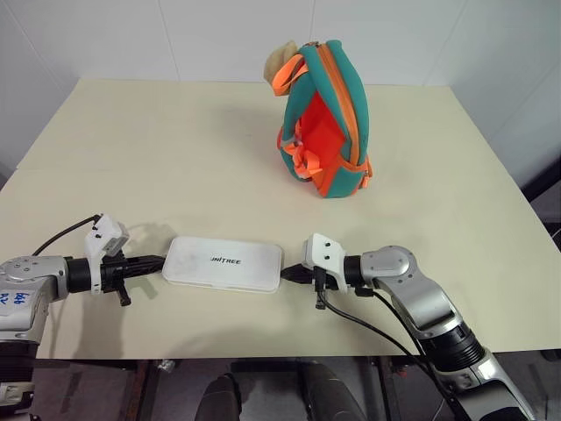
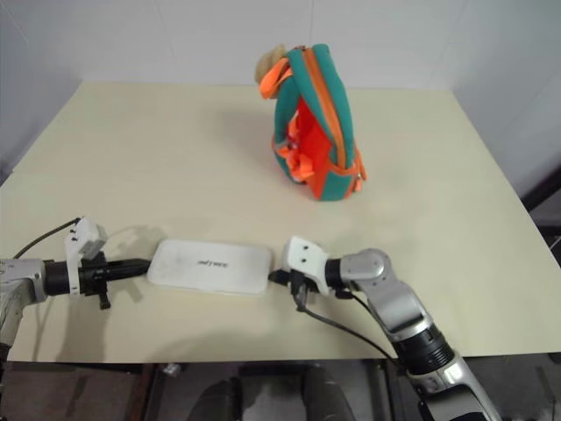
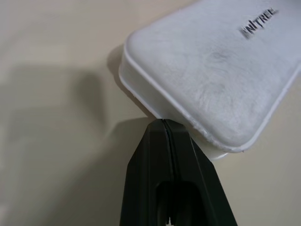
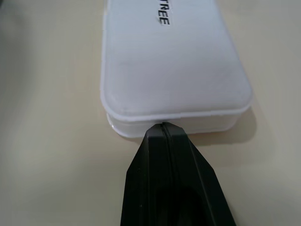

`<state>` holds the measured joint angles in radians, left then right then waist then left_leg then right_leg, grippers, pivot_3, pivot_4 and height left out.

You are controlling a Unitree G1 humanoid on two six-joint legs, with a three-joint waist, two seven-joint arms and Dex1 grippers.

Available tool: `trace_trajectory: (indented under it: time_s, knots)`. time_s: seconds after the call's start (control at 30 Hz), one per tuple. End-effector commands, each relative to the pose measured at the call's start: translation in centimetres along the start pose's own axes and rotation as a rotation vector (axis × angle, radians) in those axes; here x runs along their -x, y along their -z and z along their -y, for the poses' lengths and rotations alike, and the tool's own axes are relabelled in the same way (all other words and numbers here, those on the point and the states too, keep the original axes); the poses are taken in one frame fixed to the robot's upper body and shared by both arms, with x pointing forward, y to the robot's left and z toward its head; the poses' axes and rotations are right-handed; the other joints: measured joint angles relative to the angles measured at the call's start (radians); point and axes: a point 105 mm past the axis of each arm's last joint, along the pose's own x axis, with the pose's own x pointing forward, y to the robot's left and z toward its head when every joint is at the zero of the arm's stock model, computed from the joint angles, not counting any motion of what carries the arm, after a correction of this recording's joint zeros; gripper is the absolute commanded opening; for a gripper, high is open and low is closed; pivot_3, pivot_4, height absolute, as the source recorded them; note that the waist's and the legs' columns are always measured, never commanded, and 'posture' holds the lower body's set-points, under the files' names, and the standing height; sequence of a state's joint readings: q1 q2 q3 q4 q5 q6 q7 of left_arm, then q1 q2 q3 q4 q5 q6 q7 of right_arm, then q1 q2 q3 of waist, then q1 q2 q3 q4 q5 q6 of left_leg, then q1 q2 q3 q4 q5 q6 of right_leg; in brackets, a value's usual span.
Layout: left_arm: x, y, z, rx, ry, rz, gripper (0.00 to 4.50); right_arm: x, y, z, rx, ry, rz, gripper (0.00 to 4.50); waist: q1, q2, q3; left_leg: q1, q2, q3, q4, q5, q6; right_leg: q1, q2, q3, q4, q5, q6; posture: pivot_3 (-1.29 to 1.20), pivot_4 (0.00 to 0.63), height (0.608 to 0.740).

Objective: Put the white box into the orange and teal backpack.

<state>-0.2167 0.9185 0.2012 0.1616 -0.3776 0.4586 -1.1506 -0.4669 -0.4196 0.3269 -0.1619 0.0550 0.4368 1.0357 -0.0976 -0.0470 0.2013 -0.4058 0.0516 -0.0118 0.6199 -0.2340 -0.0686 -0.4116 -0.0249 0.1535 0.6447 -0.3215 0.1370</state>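
Flat, the white box (image 1: 223, 262) lies crosswise between closed, empty left hand (image 1: 159, 260) and right hand (image 1: 290, 275).

A pale cream table (image 1: 175, 158) carried everything, and its top was plain and smooth. The white box (image 1: 223, 263) lay flat on it near the front edge, with its lid and small dark lettering facing up. The orange and teal backpack (image 1: 329, 123) stood upright on the table further back, well apart from the box, with a beige plush piece (image 1: 280, 60) at its top.
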Motion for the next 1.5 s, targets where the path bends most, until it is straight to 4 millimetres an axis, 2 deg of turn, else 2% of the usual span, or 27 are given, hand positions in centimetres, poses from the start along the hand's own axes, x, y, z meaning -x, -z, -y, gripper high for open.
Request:
trace_trajectory:
  time_s: [0.03,0.23,0.5,0.63,0.73,0.97,1.13,1.17,1.3,1.5]
  knots:
    - [-1.0,0.0,1.7,-0.030,0.100,-0.013,0.02,-0.4,-2.2,-0.3,0.071,-0.022,0.075,0.00,0.001,0.000,0.000,0.000,0.000,0.000,0.000,0.000,0.000,0.000,0.000,0.000,0.000,0.000,0.000,0.00,0.150,0.740]
    - [0.1,0.3,0.7,-0.052,0.042,-0.035,0.02,0.3,-1.2,0.4,0.072,0.010,0.029,0.00,0.002,0.000,0.000,0.000,0.000,0.000,0.000,0.000,0.000,0.000,0.000,0.000,0.000,0.000,0.000,0.00,0.150,0.740]
    - [1.9,0.7,-0.7,-0.101,-0.065,-0.071,0.02,2.9,0.6,2.5,0.062,0.103,-0.035,0.00,0.009,0.000,0.000,0.000,0.000,0.000,0.000,0.000,0.000,0.000,0.000,0.000,-0.001,0.000,-0.001,0.00,0.150,0.740]
    - [2.8,-0.7,-1.8,-0.131,-0.127,-0.008,0.02,4.1,0.8,3.6,0.077,0.161,-0.050,0.00,0.012,0.000,0.000,0.000,0.000,0.000,0.000,0.000,0.000,0.000,0.000,0.000,0.000,-0.001,-0.001,0.00,0.150,0.740]
    - [3.4,-0.8,-3.1,-0.153,-0.223,-0.056,0.56,4.8,0.4,4.7,0.087,0.213,-0.044,0.52,0.012,0.000,0.000,0.000,0.000,0.000,0.000,0.000,0.000,0.000,0.000,0.000,0.000,0.000,-0.001,0.00,0.150,0.740]
    - [3.5,-4.3,-3.6,-0.140,-0.274,0.132,2.64,5.9,-0.3,5.3,0.100,0.264,-0.013,2.78,0.014,0.000,0.000,0.000,0.000,0.000,0.000,0.000,0.000,0.000,0.000,0.000,-0.001,0.000,0.000,0.00,0.150,0.740]
    - [3.9,-6.1,-3.7,-0.009,-0.243,0.253,4.19,6.0,-0.6,5.4,0.114,0.285,0.008,4.46,0.011,0.000,0.000,0.000,0.000,0.000,0.000,0.000,0.000,0.000,0.000,0.000,0.000,0.000,0.000,0.00,0.150,0.740]
    - [3.9,-6.1,-3.5,0.020,-0.221,0.265,4.44,5.9,-0.6,5.4,0.117,0.291,0.007,4.50,0.011,0.000,0.000,0.000,0.000,0.000,0.000,0.000,0.000,0.000,0.000,0.000,0.001,0.000,0.000,0.00,0.150,0.740]
    - [3.4,-5.3,-2.6,0.178,-0.117,0.245,4.48,5.4,-0.4,5.2,0.114,0.300,0.018,4.50,0.011,0.000,0.000,0.000,0.000,0.000,0.000,0.000,0.000,0.000,0.000,0.000,0.001,0.000,0.001,0.00,0.150,0.740]
    - [2.7,-1.8,-2.8,0.365,-0.123,0.057,4.48,4.4,1.0,4.7,0.156,0.304,-0.031,4.50,0.011,0.000,0.000,0.000,0.000,0.000,0.000,0.000,0.000,0.000,0.000,0.000,0.001,-0.001,0.001,0.00,0.150,0.740]
